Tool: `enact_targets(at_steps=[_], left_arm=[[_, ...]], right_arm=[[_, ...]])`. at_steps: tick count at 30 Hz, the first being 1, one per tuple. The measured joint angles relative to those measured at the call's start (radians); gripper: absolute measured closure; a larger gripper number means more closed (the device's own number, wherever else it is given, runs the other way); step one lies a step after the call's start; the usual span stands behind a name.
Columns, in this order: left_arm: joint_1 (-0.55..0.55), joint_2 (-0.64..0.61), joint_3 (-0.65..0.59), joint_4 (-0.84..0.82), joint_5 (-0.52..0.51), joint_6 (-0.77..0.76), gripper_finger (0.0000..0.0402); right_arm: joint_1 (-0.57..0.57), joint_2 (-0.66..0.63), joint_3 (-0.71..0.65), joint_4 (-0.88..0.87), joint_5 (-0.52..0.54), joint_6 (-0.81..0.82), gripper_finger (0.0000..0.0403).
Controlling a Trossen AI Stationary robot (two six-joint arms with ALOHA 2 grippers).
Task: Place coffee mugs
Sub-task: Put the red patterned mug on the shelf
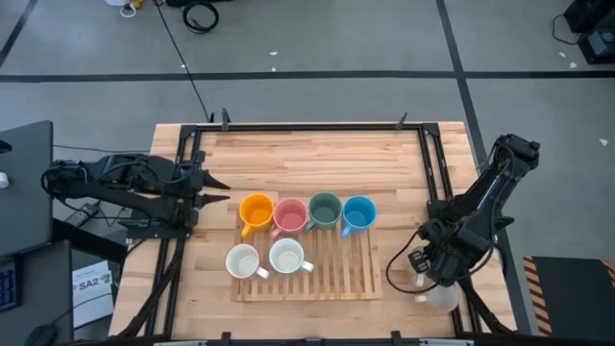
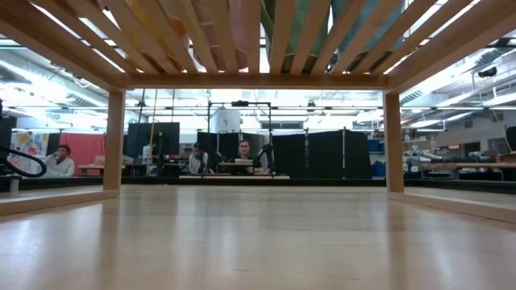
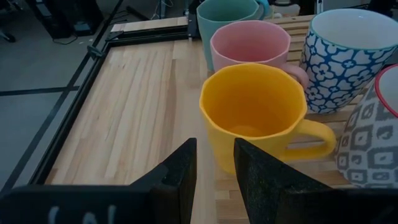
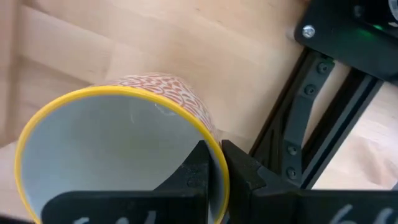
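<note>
While six coffee mugs (image 1: 306, 231) sit on the slatted rack (image 1: 336, 279) at centre frame, the right end effector (image 4: 213, 163) clamps the rim of a yellow-rimmed mug (image 4: 118, 149) at lower right of the counter (image 1: 317, 154). At mid-left, the left end effector (image 3: 214, 171) hovers beside the orange mug (image 3: 255, 115), fingers slightly apart.

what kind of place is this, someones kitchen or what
Not a kitchen: likely a robotics lab or workshop. People sit at desks in front of dark partitions, and cables lie on the taped floor.

The high view looks straight down on the whole counter (image 1: 317, 154), with the slatted rack (image 1: 332, 274) near its front edge. The low view sits under that rack, facing level into the room. The left wrist view looks closely at the orange mug (image 3: 252, 115) on the rack, also seen from above. The right wrist view is nearest, beside the rack.
</note>
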Motion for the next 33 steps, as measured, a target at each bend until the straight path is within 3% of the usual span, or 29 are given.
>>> enact_targets(at_steps=[9,18,24,33], left_arm=[[0.0,0.0,0.0,0.0,0.0,0.0,0.0288],[0.0,0.0,0.0,0.0,0.0,0.0,0.0288],[0.0,0.0,0.0,0.0,0.0,0.0,0.0288],[0.0,0.0,0.0,0.0,0.0,0.0,0.0288]], right_arm=[[-0.064,-0.141,0.001,0.053,0.001,-0.144,0.0373],[-0.124,-0.248,0.015,0.261,0.041,-0.313,0.0373],[-0.156,-0.246,0.141,0.251,0.047,-0.425,0.0373],[-0.199,-0.223,0.362,0.087,0.107,-0.49,0.0373]])
